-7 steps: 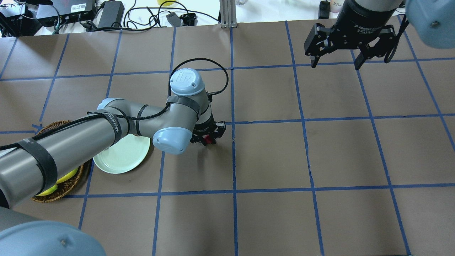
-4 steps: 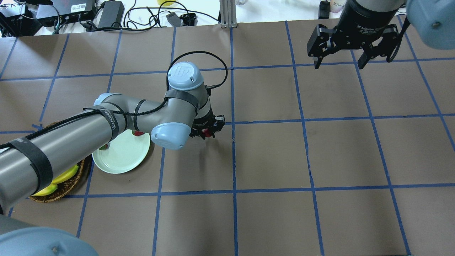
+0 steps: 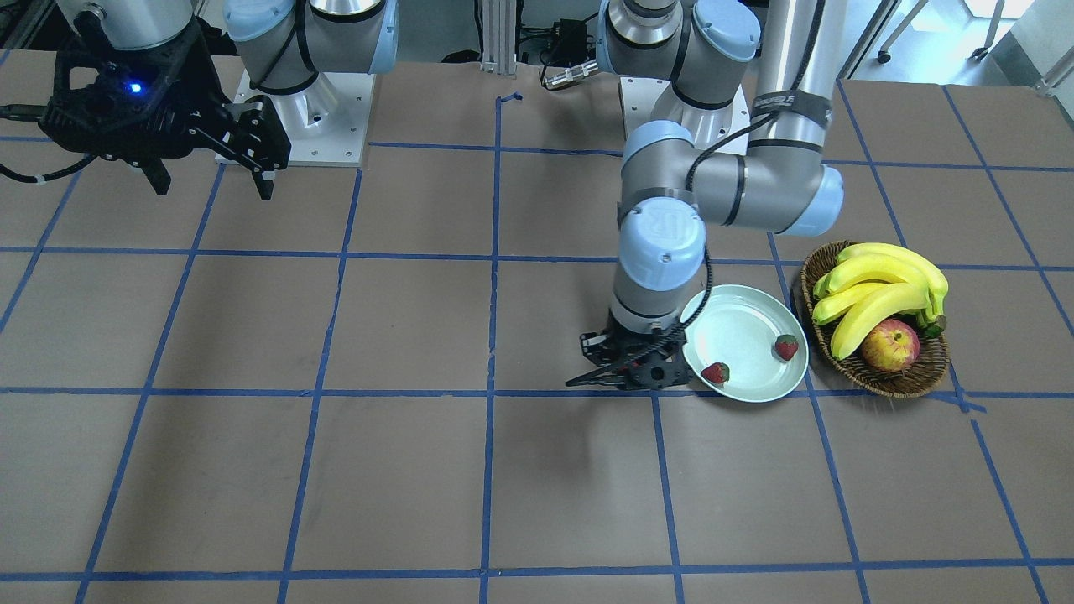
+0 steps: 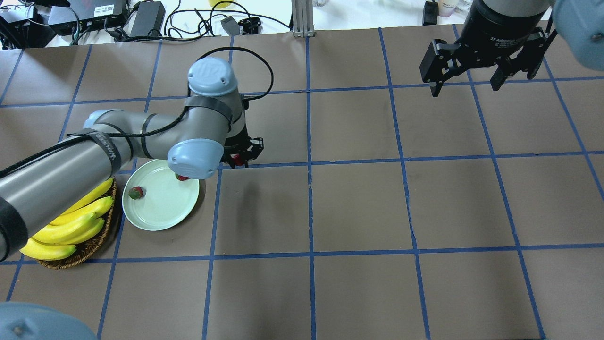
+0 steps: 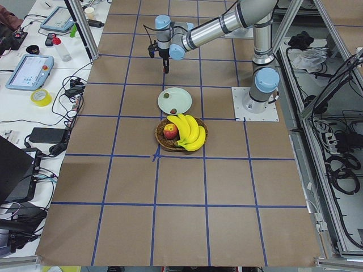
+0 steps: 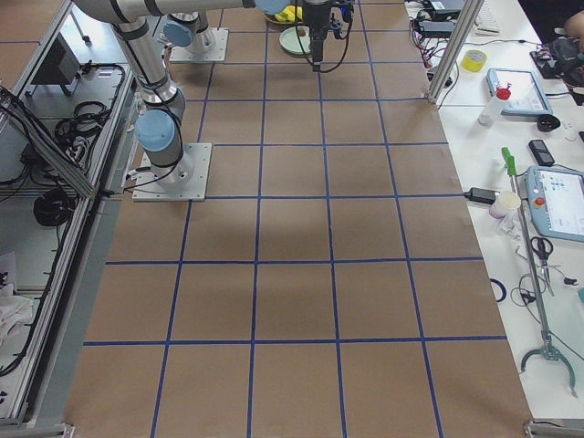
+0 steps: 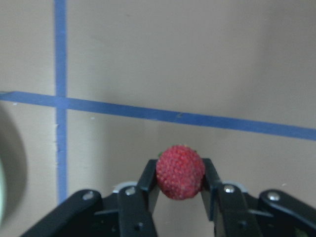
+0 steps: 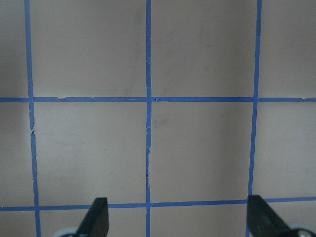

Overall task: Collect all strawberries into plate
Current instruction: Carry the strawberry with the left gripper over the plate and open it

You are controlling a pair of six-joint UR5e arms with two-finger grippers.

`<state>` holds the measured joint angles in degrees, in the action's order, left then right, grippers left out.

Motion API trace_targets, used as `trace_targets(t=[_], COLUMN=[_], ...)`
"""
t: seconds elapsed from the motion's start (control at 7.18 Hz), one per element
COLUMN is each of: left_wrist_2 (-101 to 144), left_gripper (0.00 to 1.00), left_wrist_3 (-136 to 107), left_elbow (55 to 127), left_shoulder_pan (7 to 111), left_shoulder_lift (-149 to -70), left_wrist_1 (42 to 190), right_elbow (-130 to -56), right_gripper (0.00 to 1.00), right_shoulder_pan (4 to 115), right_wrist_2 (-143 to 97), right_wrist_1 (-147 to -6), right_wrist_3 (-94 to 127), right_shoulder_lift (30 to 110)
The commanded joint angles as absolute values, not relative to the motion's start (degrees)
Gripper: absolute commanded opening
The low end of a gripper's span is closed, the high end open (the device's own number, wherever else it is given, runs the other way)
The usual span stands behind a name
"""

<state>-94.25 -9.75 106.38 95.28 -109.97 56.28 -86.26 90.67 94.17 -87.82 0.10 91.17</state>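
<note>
My left gripper (image 4: 241, 157) is shut on a red strawberry (image 7: 180, 171), held just above the table beside the pale green plate (image 4: 163, 212). It stands right of the plate's far rim in the overhead view and left of the plate (image 3: 738, 331) in the front-facing view. Two strawberries lie on the plate, one near its basket side (image 4: 136, 192) (image 3: 785, 346) and one near the gripper side (image 4: 180, 177) (image 3: 715, 372). My right gripper (image 4: 467, 84) is open and empty, high over the far right of the table.
A brown wicker basket (image 3: 873, 376) with bananas (image 3: 881, 281) and a red-yellow apple (image 3: 889, 344) stands against the plate's outer side. Blue tape lines grid the brown table. Cables and boxes (image 4: 94, 19) lie beyond the far edge.
My left arm has carried the strawberry left and farther back, up to the plate's edge, uncovering the plate and bananas. My right gripper has drifted a little to the right.
</note>
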Motion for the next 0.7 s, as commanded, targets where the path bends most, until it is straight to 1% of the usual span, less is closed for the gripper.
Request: trace_targets(t=[0.0, 0.14, 0.42, 0.56], left_wrist_2=[-94.3, -93.9, -94.2, -94.0], left_gripper=[0.04, 0.04, 0.04, 0.21], left_wrist_3=[13.3, 19.2, 21.7, 21.7], left_elbow=[110.4, 110.4, 111.5, 112.6], left_shoulder_pan=[81.3, 76.2, 73.8, 73.8], left_shoulder_lift=[-107.2, -106.7, -105.9, -105.9], left_wrist_1=[56.6, 56.7, 57.3, 57.2], right_elbow=[-86.6, -86.7, -86.8, -86.8], right_gripper=[1.0, 1.0, 1.0, 1.0], right_shoulder_pan=[90.9, 90.9, 91.0, 91.0], right_wrist_2=[94.1, 94.1, 94.1, 94.2], right_wrist_1=[-88.2, -88.0, -87.9, -87.8], right_wrist_3=[3.8, 3.8, 3.7, 3.8], right_shoulder_lift=[91.2, 91.3, 91.4, 91.3])
